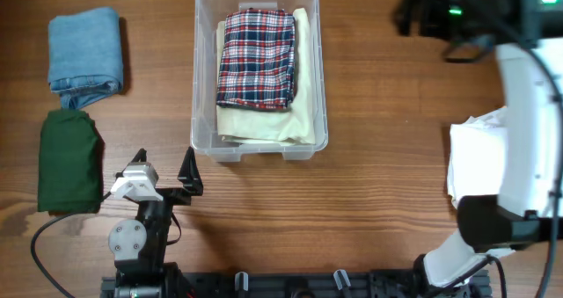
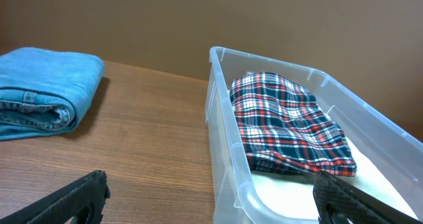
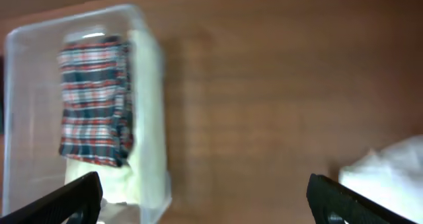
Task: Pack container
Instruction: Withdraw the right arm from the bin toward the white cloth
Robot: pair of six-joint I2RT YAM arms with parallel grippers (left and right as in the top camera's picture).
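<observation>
Overhead, the container (image 1: 203,78) stands on the wooden table (image 1: 378,201), toward its far middle, holding a plaid shirt (image 1: 256,58) laid on a cream cloth (image 1: 302,105). Folded jeans (image 1: 85,56) and a green cloth (image 1: 69,160) lie well to its left; a white cloth (image 1: 473,162) lies to its right. Left gripper (image 1: 164,168), near the container's front left corner: fingers spread, empty. Right gripper (image 3: 206,201), right of the container: fingers spread, empty.

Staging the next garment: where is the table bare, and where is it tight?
Bare wood lies between the container and the white cloth, between the jeans and the container, and in front of the container. Crowded: the left edge, where jeans and green cloth sit end to end.
</observation>
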